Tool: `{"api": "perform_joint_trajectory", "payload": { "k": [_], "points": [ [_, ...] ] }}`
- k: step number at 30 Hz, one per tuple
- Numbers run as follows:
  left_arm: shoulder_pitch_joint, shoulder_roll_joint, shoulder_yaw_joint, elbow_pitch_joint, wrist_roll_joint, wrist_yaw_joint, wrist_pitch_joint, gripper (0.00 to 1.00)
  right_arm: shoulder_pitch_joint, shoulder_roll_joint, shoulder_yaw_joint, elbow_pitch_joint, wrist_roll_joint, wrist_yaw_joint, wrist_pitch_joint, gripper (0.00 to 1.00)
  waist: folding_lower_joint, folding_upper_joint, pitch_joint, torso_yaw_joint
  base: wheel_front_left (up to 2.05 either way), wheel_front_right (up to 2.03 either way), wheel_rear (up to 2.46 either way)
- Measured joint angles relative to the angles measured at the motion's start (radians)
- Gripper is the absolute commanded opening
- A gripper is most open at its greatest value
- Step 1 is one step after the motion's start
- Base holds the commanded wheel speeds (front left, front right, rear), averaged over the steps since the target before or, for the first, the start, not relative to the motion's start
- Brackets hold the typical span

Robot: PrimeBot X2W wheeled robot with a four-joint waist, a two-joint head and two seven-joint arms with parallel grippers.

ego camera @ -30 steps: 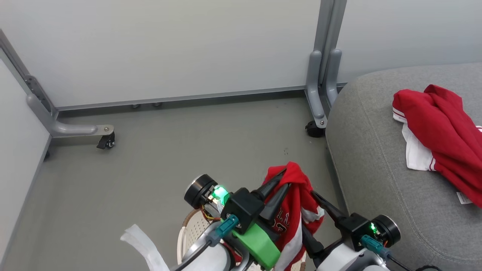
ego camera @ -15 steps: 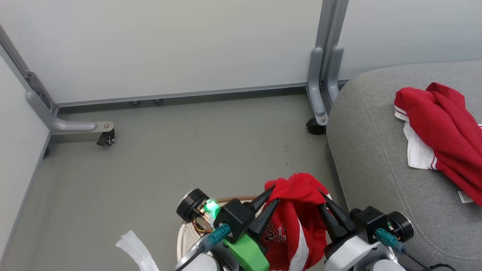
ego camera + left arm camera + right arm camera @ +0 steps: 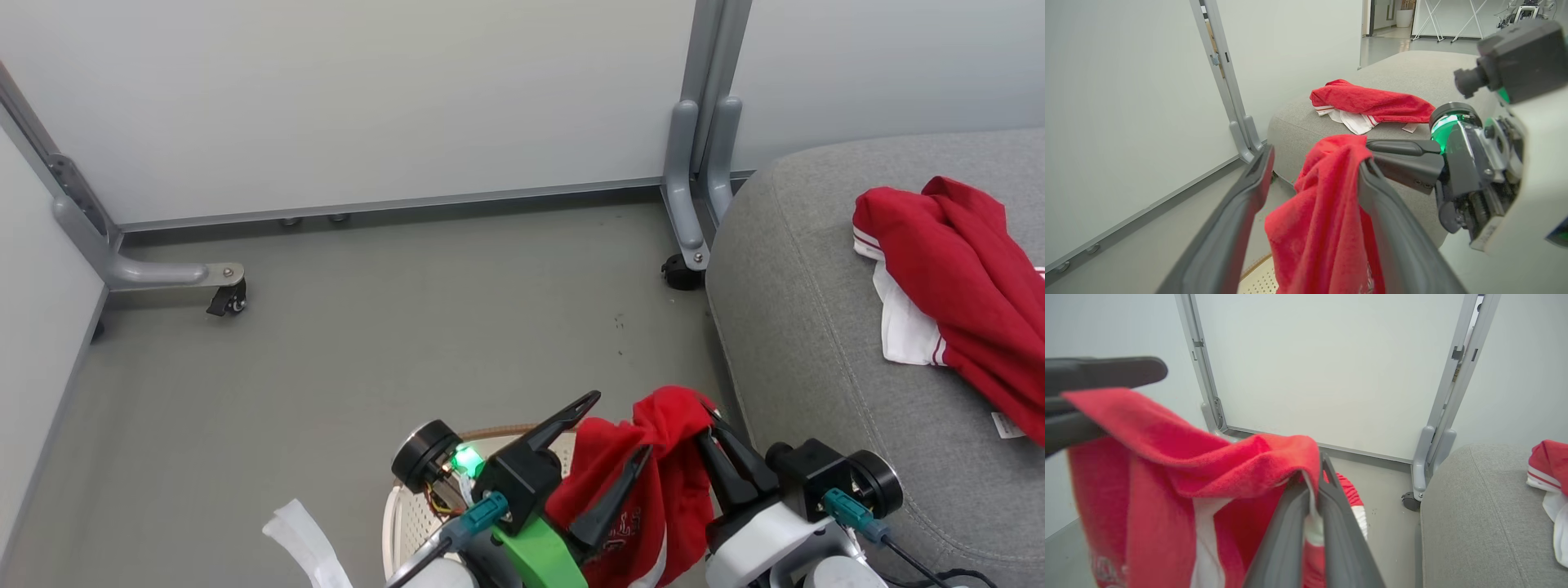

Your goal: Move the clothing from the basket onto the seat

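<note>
The right gripper (image 3: 709,420) has its two dark fingers pinched together on the top fold of a bright red soft sports garment with white trim (image 3: 673,482). The cloth hangs above the small cream perforated plastic basket with a brown woven rim (image 3: 498,430), just off the near left edge of the large grey woven-fabric seat cushion (image 3: 816,367). The left gripper (image 3: 625,421) stands with its jaws wide apart, and the cloth hangs between its fingers and brushes one of them, unclamped. A second crumpled red and white garment (image 3: 955,269) lies on the seat top, well in from that edge. The step in hand looks like a carry to the seat on the right gripper alone. The left fingers should draw back out of the folds first so nothing snags. The lift should then be high enough for the hanging tail to clear the basket rim and the seat's rounded edge. The garment is best lowered onto bare cushion well inside the edge until it piles, and the jaws parted only then, lest it slide off.
</note>
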Motion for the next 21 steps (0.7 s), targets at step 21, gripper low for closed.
{"api": "perform_joint_trajectory", "payload": {
  "k": [21],
  "points": [
    [-0.003, 0.008, -0.012, 0.011, -0.012, 0.005, -0.001, 1.0, 0.004, 0.003, -0.016, -0.007, 0.008, 0.0, 0.0, 0.0, 0.0, 0.0, 0.01, -0.005, 0.0, 0.0, 0.0]
  ]
}}
